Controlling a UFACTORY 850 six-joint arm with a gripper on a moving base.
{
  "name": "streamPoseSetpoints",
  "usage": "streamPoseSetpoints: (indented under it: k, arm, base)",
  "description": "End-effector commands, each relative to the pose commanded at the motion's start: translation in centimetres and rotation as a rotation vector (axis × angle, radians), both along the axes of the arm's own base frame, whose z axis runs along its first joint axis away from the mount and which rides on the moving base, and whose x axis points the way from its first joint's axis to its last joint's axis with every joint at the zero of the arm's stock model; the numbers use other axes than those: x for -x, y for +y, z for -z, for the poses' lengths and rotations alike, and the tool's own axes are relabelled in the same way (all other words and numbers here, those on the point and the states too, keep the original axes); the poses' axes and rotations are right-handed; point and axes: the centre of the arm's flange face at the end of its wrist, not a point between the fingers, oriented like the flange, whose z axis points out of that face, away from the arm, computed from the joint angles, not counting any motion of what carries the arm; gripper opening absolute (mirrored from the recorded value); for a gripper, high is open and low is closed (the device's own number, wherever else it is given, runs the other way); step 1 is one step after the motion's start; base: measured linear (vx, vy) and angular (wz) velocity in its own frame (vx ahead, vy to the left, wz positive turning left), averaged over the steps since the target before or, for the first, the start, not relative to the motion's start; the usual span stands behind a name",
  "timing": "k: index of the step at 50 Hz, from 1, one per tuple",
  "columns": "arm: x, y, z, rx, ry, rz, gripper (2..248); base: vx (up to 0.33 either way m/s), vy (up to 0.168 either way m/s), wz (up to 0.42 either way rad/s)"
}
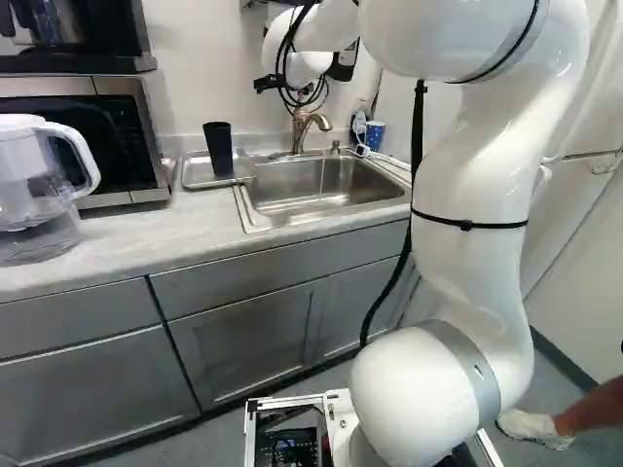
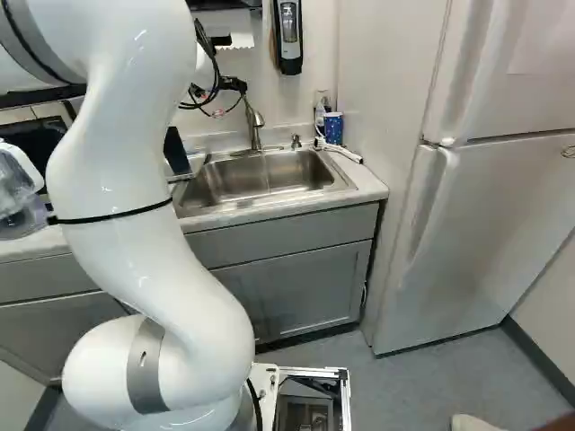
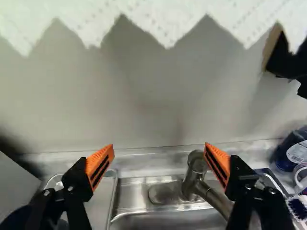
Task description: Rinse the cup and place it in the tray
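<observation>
My gripper (image 1: 304, 95) hangs above the faucet (image 1: 304, 126) and the back of the sink (image 1: 321, 185). In the wrist view the gripper (image 3: 159, 149) stands wide open, with nothing between its orange pads; the faucet (image 3: 193, 175) is beyond and below one finger. A dark cup (image 1: 218, 148) stands upright on the metal tray (image 1: 195, 173) beside the sink in the left base view. The tray (image 3: 99, 205) also shows below the other finger. A blue patterned cup (image 2: 333, 127) stands behind the sink's far corner.
A clear pitcher (image 1: 39, 185) and a microwave (image 1: 117, 136) stand on the counter (image 1: 127, 238). A bottle (image 3: 290, 151) is near the blue cup. Paper towel (image 3: 163, 19) hangs close ahead of the gripper, with a dispenser (image 2: 287, 36) beside it. The fridge (image 2: 485, 233) stands right of the sink.
</observation>
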Motion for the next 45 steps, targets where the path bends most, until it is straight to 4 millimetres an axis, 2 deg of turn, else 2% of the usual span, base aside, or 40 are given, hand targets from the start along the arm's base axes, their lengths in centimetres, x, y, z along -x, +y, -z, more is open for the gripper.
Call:
streamPoseSetpoints:
  k: [20, 45]
  arm:
    - [0.2, -0.1, 0.5, 0.010, 0.064, -0.008, 247]
    - [1.1, -1.9, 0.5, 0.011, 0.074, 0.016, 247]
  base:
    - [0.000, 0.000, 0.000]
    - [0.000, 0.000, 0.000]
